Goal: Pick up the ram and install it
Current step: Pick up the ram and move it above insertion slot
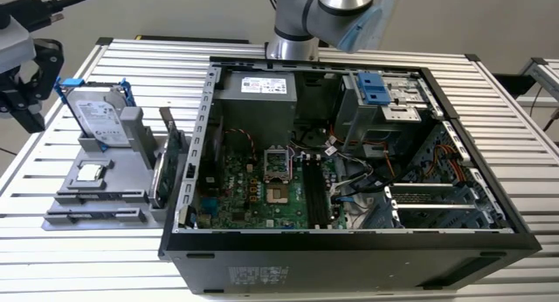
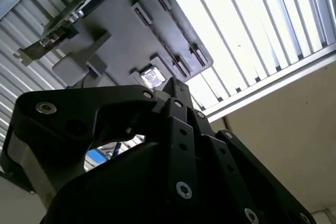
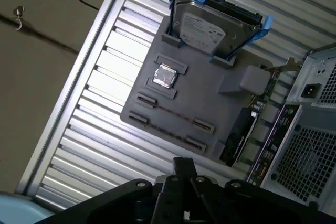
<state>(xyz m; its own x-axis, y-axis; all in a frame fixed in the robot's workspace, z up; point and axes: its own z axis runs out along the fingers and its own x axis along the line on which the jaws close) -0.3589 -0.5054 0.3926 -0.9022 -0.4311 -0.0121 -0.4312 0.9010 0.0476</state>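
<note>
The ram (image 3: 176, 115) is a thin dark strip standing on edge between two pairs of clips in the grey holder tray (image 3: 210, 103). In the exterior view the ram (image 1: 98, 197) sits near that tray's front, just in front of the small silver processor chip (image 1: 91, 173). My gripper (image 1: 31, 95) hangs at the exterior view's far left, above and beside the tray, holding nothing that I can see. Its black body (image 3: 184, 174) is in both wrist views, and the second wrist view looks past the gripper (image 2: 176, 90) onto the tray.
A hard drive in a blue frame (image 1: 94, 115) stands upright at the tray's back. A green expansion card (image 1: 170, 161) stands along the tray's right side. The open computer case (image 1: 349, 151) lies to the right, with black memory slots (image 1: 316, 190) on its motherboard. The table is ribbed metal.
</note>
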